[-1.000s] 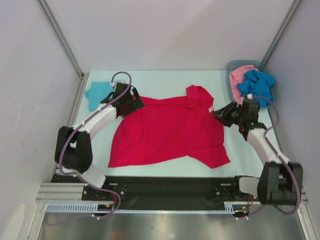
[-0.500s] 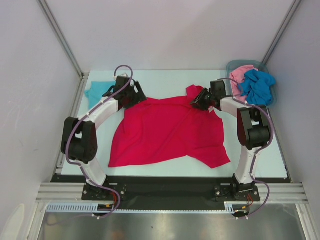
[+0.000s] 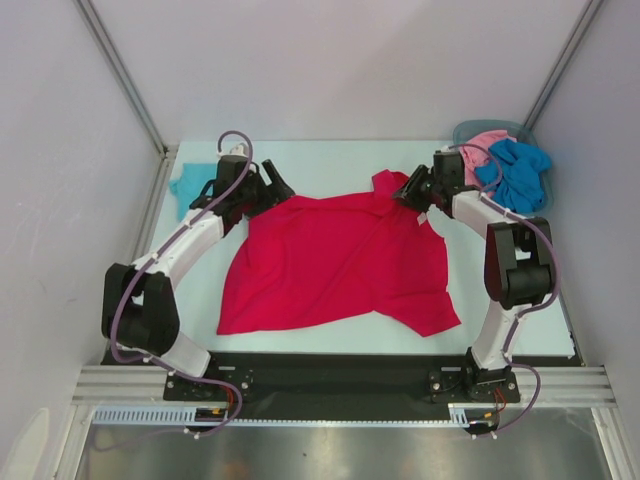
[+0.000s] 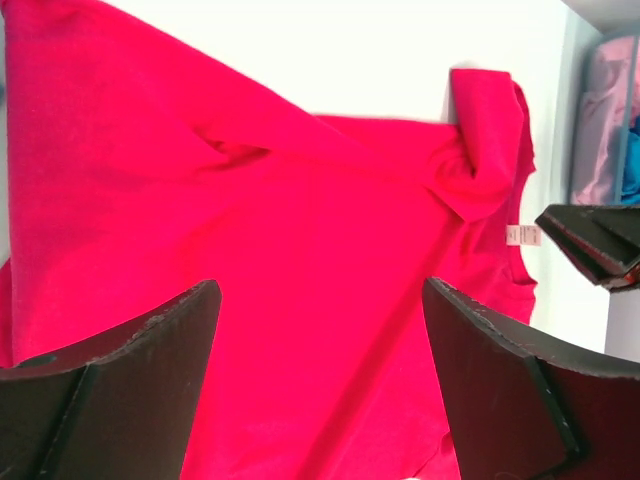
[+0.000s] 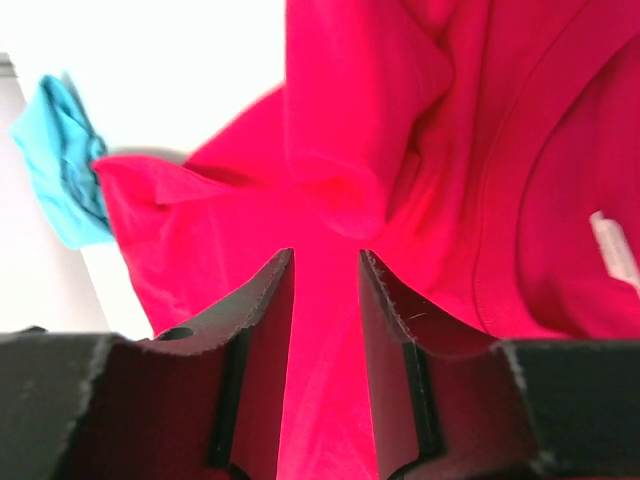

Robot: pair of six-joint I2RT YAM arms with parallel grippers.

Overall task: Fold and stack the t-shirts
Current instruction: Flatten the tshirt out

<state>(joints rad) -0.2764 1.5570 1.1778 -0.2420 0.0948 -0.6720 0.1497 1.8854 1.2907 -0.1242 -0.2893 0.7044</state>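
A bright red t-shirt (image 3: 340, 260) lies spread and creased across the middle of the table, with one sleeve folded over near its collar (image 4: 480, 150). My left gripper (image 3: 275, 188) hovers over the shirt's far left hem corner, jaws wide open and nothing between them (image 4: 320, 300). At the far right shoulder beside the collar is my right gripper (image 3: 408, 190), its jaws a narrow gap apart (image 5: 325, 262); red cloth shows through the gap, not pinched. A light teal t-shirt (image 3: 188, 185) lies at the table's far left. Pink (image 3: 482, 150) and blue (image 3: 515, 170) t-shirts sit bunched in the bin.
The grey plastic bin (image 3: 462, 132) stands in the far right corner. Metal frame posts and white walls close in the table's left, back and right sides. A white label (image 4: 522, 235) shows inside the red shirt's collar.
My right arm swung from the shirt's right edge up to its far shoulder by the collar, and its jaws spread slightly. My left gripper shifted a little toward the back over the far left hem corner.
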